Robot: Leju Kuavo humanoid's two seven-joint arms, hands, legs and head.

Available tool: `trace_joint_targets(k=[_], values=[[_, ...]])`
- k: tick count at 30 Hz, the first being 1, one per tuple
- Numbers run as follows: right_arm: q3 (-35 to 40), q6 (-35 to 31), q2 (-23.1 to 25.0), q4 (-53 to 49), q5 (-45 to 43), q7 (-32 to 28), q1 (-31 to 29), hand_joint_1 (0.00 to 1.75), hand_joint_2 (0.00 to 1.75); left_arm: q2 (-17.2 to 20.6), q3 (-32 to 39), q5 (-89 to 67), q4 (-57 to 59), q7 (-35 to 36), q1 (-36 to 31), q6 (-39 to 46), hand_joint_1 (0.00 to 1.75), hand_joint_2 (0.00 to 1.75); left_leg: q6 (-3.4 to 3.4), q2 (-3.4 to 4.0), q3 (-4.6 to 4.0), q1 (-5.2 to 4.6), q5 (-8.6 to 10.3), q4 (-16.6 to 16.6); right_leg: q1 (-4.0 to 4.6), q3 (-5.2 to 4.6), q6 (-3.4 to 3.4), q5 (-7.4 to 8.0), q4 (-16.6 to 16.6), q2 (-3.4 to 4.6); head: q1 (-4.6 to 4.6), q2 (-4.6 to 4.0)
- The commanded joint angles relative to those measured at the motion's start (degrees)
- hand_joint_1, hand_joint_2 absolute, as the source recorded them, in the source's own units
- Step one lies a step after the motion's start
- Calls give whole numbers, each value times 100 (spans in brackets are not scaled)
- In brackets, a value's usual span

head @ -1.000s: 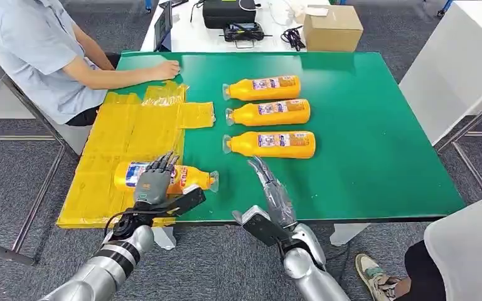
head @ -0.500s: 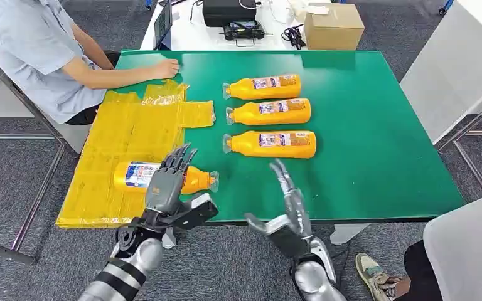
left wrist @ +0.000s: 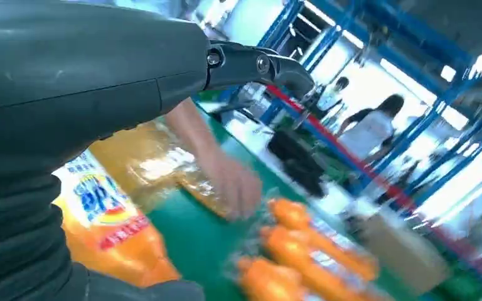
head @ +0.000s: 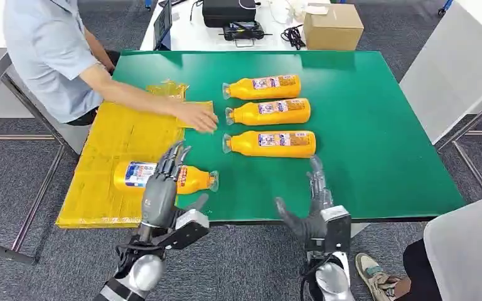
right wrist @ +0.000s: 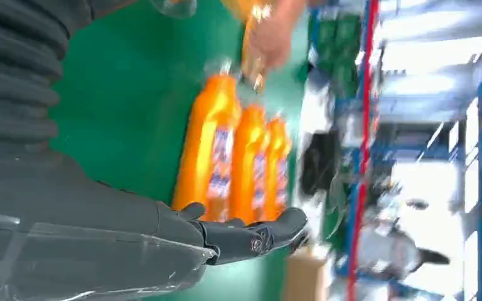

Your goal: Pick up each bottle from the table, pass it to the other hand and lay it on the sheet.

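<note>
Bottle (head: 163, 177) one lies on the yellow sheet (head: 122, 144) (its neck reaching onto the green table (head: 383, 125)), while three bottles (head: 270, 116) wait in a row mid-table, well apart from it. The left hand (head: 161, 191) hovers over the laid bottle, fingers spread, holding nothing; the right hand (head: 310, 210) is likewise spread and empty. A person's hand (head: 198, 116) reaches over the sheet.
</note>
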Motion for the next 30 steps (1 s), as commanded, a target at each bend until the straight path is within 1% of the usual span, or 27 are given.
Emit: trace_joint_targets(k=[1,2,4,5,6,7,8,9,10,11,13,14,16,17,20,22,25,27,28,29,30], values=[[-315,-1957,-139,479,1704,364,-315,0,175,-174,-433,1270,-380,-448,360,261,0,175,-2,-4,12,0,-6,-4,0,14,-5,-7,-4,-4,2,0],[-197,-1908,-435,692,2339,567,-406,0,175,-217,-377,1717,-366,-536,358,138,0,175,-4,-1,30,3,-14,-4,4,33,-8,-12,-8,-1,2,0],[-192,-1745,-854,942,3030,768,-476,0,175,-236,-324,2063,-367,-567,380,-42,0,175,0,3,12,2,-6,-6,2,16,-4,0,-13,4,2,0],[-374,-2020,-928,1067,3483,816,-497,0,175,-243,-314,2332,-371,-528,415,-239,0,175,0,-2,11,1,-5,-7,2,17,-3,0,-15,-2,0,0],[-473,-2106,-974,1144,3676,840,-522,0,175,-231,-324,2526,-357,-508,440,-406,0,175,-1,-4,23,3,-7,-10,3,31,-5,-2,-19,-5,0,0],[-529,-2350,-1042,1242,4102,935,-559,0,175,-214,-370,2718,-321,-504,450,-609,0,175,-2,-5,34,3,-8,-13,4,41,-8,-3,-23,-7,2,0],[-529,-2544,-1142,1440,4620,1104,-651,0,175,-200,-405,2797,-189,-534,431,-699,0,175,1,-9,10,-1,-3,-8,-1,16,-3,-1,-14,-8,2,0],[-552,-2614,-1183,1609,4788,1175,-728,0,175,-228,-389,2959,-85,-574,432,-748,0,175,1,-13,23,-1,-5,-10,0,31,-5,-3,-19,-12,2,0],[-572,-2830,-1234,1773,5137,1297,-792,0,175,-246,-391,3121,2,-628,420,-815,0,175,2,-12,15,-1,-3,-9,0,22,-4,0,-17,-8,4,0],[-547,-3013,-1314,2001,5678,1521,-894,0,175,-248,-430,3140,95,-677,373,-814,0,175,0,-5,23,0,-7,-9,1,30,-7,-2,-17,-1,0,0],[-569,-3013,-1333,2227,5823,1572,-1035,0,175,-262,-464,2993,165,-770,321,-650,0,175,2,-1,21,-1,-4,-11,-1,27,-3,3,-20,1,2,0],[-578,-3013,-1346,2316,5934,1602,-1110,0,175,-264,-482,2995,170,-765,303,-663,0,175,-1,2,36,-1,-9,-15,1,42,-7,-1,-23,2,2,0],[-555,-3013,-1361,2429,6111,1680,-1184,0,175,-270,-489,3001,157,-749,285,-673,0,175,0,-2,16,-1,-4,-7,0,21,-4,1,-14,-1,0,0],[-511,-2995,-1372,2524,6090,1697,-1259,0,175,-280,-487,2998,140,-739,279,-661,0,175,-2,-1,33,-1,-9,-11,0,37,-8,-3,-17,-1,2,0],[-434,-2982,-1410,2599,6139,1743,-1337,0,175,-289,-499,2995,111,-724,265,-651,0,175,1,-1,11,-1,-4,-5,0,14,-3,1,-10,1,2,0],[-434,-2982,-1410,2599,6139,1743,-1337,0,175,-289,-499,2995,111,-724,265,-651,0,175,-4,5,38,1,-13,-8,3,40,-10,-6,-14,5,0,0],[-432,-2984,-1407,2603,6139,1746,-1329,0,175,-285,-498,2995,113,-724,266,-651,0,175,0,-3,13,0,-5,-3,1,16,-4,0,-9,-2,2,0],[-397,-2866,-1407,2686,6010,1782,-1413,0,175,-306,-492,3026,116,-706,240,-624,0,175,-1,0,21,0,-8,-5,2,24,-6,-2,-10,2,0,0],[-368,-2808,-1431,2802,5984,1802,-1488,0,175,-333,-489,3088,152,-624,210,-652,0,175,1,-3,13,-2,-4,-5,-1,16,-4,-1,-8,-1,2,0],[-387,-2838,-1414,2976,5929,1833,-1564,0,175,-351,-496,3231,237,-290,167,-805,0,175,1,-2,6,-2,-3,-3,-1,10,-2,2,-8,0,2,0],[-398,-2865,-1388,3084,5908,1835,-1600,0,175,-357,-521,3287,325,-58,125,-891,0,175,-1,2,23,0,-7,-5,1,26,-7,-1,-11,3,2,0]])
